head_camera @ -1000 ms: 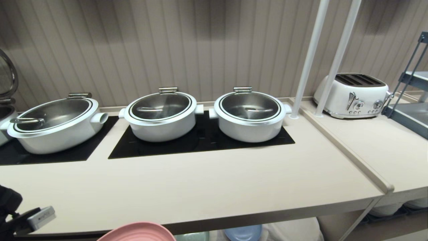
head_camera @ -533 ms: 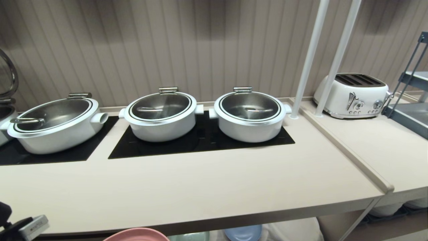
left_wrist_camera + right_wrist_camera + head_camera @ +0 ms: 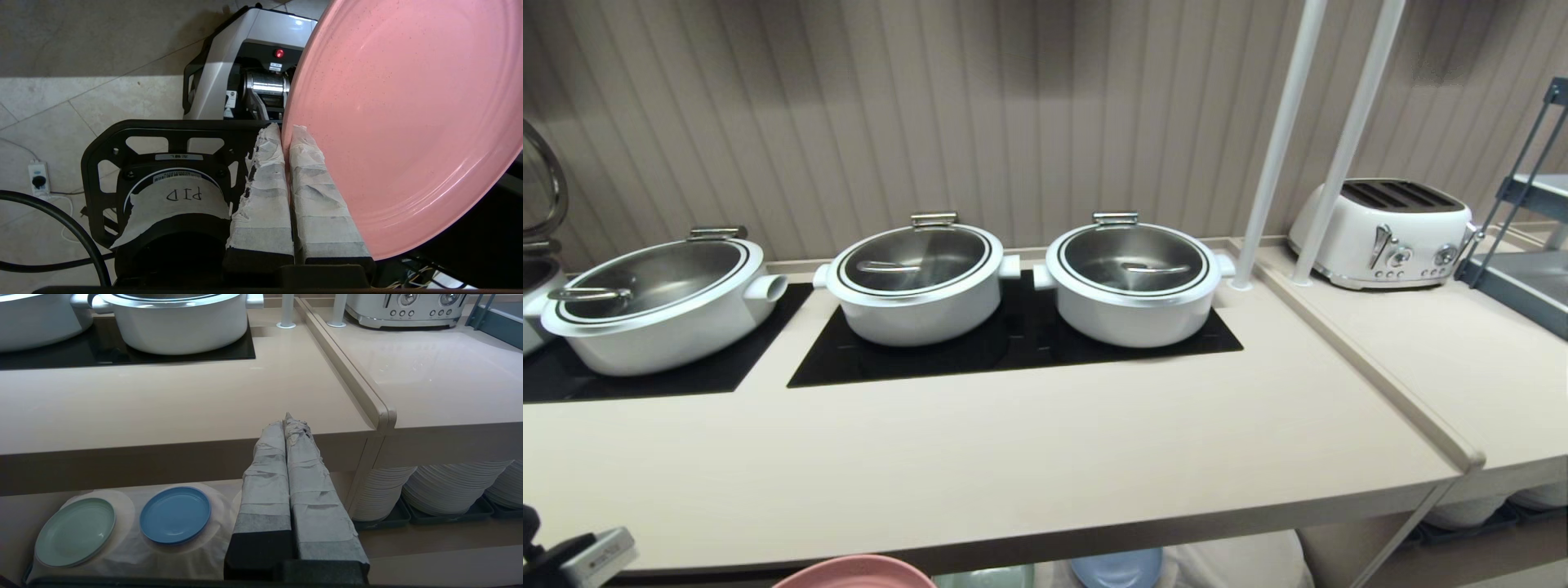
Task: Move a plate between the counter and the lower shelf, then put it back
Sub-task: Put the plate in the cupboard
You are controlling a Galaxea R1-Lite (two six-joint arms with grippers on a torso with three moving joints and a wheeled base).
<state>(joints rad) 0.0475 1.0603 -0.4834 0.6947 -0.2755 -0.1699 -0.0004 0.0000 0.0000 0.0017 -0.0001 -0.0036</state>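
Setting: beige counter (image 3: 1013, 465) is carrying three lidded white pots (image 3: 915, 282) on black cooktop panels, with a white toaster (image 3: 1384, 233) to the right.
Plate: pink plate (image 3: 404, 122) is sitting clamped by its rim between the taped fingers (image 3: 265, 196) of the left gripper (image 3: 285, 134), tilted on edge in front of the counter's front edge.
Head view: only the plate's top arc (image 3: 854, 573) is peeking in at the lower edge, below counter level.
Right wrist view: lower shelf (image 3: 122, 555) is showing white cloth holding a mint-green plate (image 3: 74, 531) and a blue plate (image 3: 175, 514).
Right gripper (image 3: 288, 420): fingers are pressing together on nothing, pointing at the counter edge.
Left arm: is sitting low at the left corner.
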